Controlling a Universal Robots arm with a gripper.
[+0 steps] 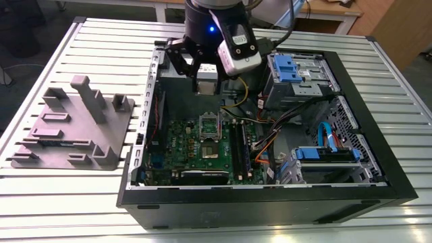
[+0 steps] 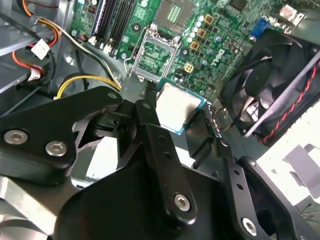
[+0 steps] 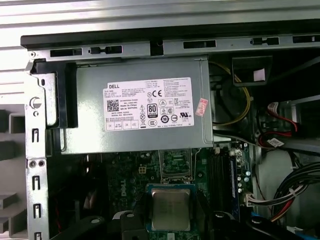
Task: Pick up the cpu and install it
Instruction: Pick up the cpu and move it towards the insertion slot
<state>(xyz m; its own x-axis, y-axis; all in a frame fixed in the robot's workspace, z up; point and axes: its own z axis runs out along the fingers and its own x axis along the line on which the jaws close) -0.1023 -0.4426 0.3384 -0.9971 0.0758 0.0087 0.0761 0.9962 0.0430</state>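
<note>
robot arm (image 1: pixel 209 20): one
gripper (image 1: pixel 206 81): one, with two black fingers (image 2: pixel 147 117)
cpu (image 2: pixel 177 107): one, silver top with a thin green edge
computer case (image 1: pixel 270 205): one, black, lying open
motherboard (image 1: pixel 192 147): one, green
processor socket (image 1: pixel 210 151): one
power supply (image 3: pixel 135 115): one grey metal box, bearing one white label
case fan (image 2: pixel 272 85): one, black
blue drive brackets: two in the exterior view, a far bracket (image 1: pixel 287 66) and a near bracket (image 1: pixel 324 153)
grey plastic tray (image 1: pixel 74 136): one
slatted metal table (image 1: pixel 54 202): one
</note>
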